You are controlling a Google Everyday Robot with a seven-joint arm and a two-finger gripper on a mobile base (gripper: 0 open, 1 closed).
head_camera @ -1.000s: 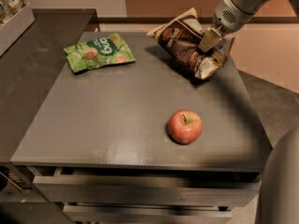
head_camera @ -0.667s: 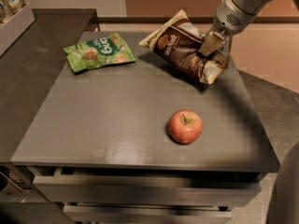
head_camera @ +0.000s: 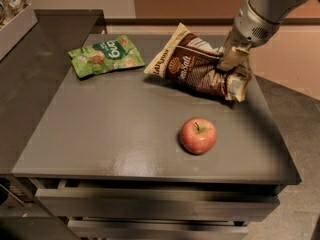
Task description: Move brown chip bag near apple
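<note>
Gripper (head_camera: 231, 60) at far right of grey table (head_camera: 100, 134), fingers pinching right end of brown chip bag (head_camera: 195, 66). Bag crinkly, dark brown with cream edges, shell logo, white lettering, lying slanted across table's far right. Red apple (head_camera: 198, 135) toward front edge, apart from bag. Green snack bag (head_camera: 106, 55) far left.

- dark grey table (head_camera: 115, 129), flat top, drawer fronts under the near edge
- green snack bag (head_camera: 106, 55) lying flat on the back left part, close to the brown chip bag's left corner
- red apple (head_camera: 198, 135) sitting stem up, front right of centre
- brown chip bag (head_camera: 195, 66) over the back right, tilted, shadow underneath; can't tell if its low right end touches the top
- hand (head_camera: 231, 61) clamped on that bag's right end, near the table's right edge
</note>
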